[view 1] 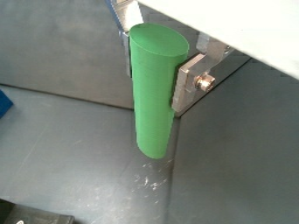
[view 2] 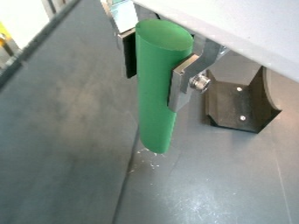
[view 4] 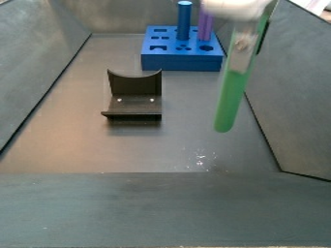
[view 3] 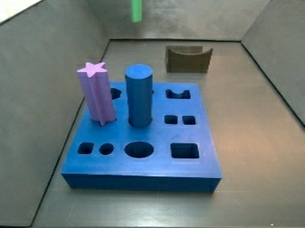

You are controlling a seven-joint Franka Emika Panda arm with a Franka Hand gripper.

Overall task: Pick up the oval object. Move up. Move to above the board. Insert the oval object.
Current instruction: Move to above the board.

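Observation:
My gripper (view 1: 156, 70) is shut on the oval object (view 1: 152, 109), a tall smooth bright-green peg, with a silver finger on each side near its top. Both wrist views show this grip (view 2: 155, 70). In a side view the peg (view 4: 231, 92) hangs upright from the gripper (view 4: 243, 48), its lower end above the grey floor, apart from the board (view 4: 162, 60). The board (view 3: 119, 166) is a thick blue slab with shaped holes. Only the peg's lower end (view 3: 137, 10) shows at the top edge of the other side view, far behind the board.
A blue round cylinder (view 3: 138, 93) and a purple star-topped post (view 3: 95, 93) stand in the board. The dark fixture (view 4: 132, 97) stands on the floor between the peg and the board, and also shows in a wrist view (view 2: 239, 105). Grey walls enclose the floor.

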